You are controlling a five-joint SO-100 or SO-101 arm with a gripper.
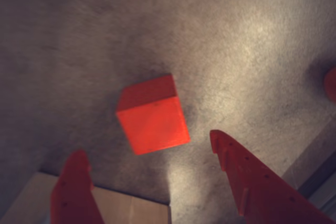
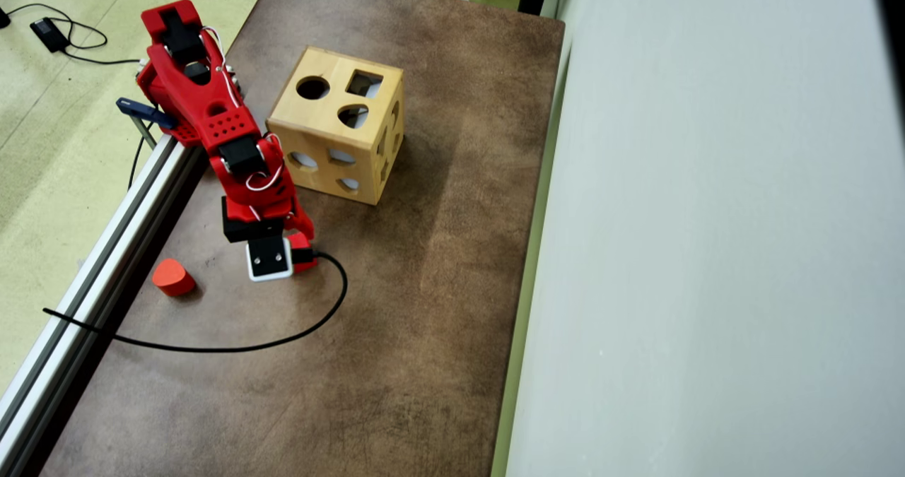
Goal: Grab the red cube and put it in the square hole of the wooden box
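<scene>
Because the red cube (image 1: 152, 115) lies loose on the desk (image 1: 252, 40), the end effector (image 1: 149, 156) hangs spread apart just beside it, ready to straddle it.

Red cube (image 1: 152, 115) flat on mat

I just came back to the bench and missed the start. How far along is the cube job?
Early. Done: the arm sits over the red cube, gripper open with a finger either side in the wrist view. In hand: the approach; the cube lies on the mat, ungripped. Left: grasp, carry to the wooden box, drop through the square hole.
</scene>
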